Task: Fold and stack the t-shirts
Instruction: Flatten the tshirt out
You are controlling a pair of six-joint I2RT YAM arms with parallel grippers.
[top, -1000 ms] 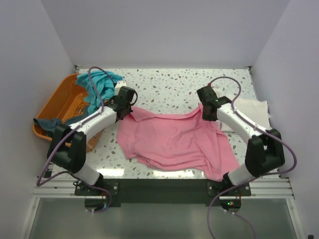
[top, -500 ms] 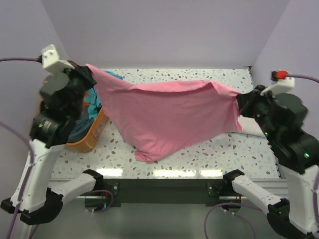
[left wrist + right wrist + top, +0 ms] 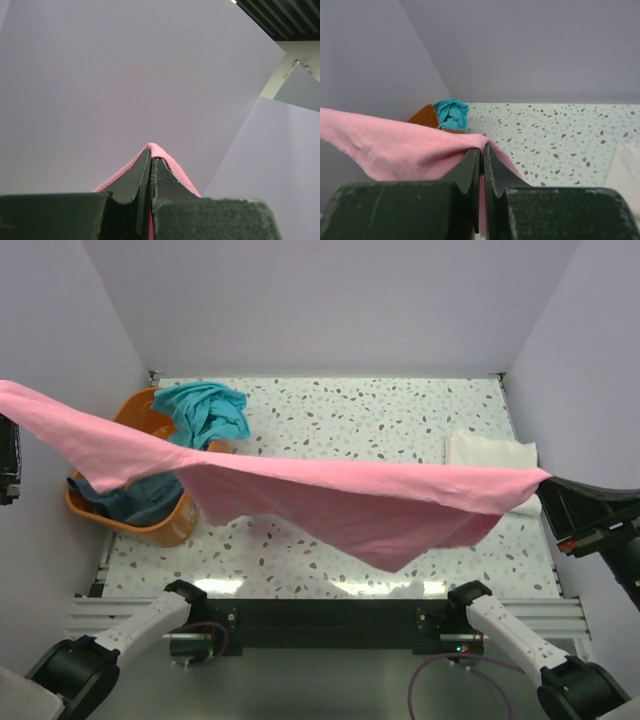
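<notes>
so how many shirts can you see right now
4: pink shirt stretched in the air between the left pincer and right pincer; teal shirt on the basket's far rim; dark blue shirt in the basket; white shirt folded at the table's right. The basket may hide more.

Pink t-shirt (image 3: 340, 495) is hanging fully clear of the table (image 3: 380, 420), where it was lying flat a second ago, and is being pulled far wider and flatter than half a second back, spanning almost the whole top view. Both arms are swinging up and outward to the frame edges, left pincer (image 3: 150, 159) and right pincer (image 3: 481, 148) each clamping a pink edge. That is uncovering the orange basket (image 3: 150, 525) and cream-white t-shirt (image 3: 490, 450).
</notes>
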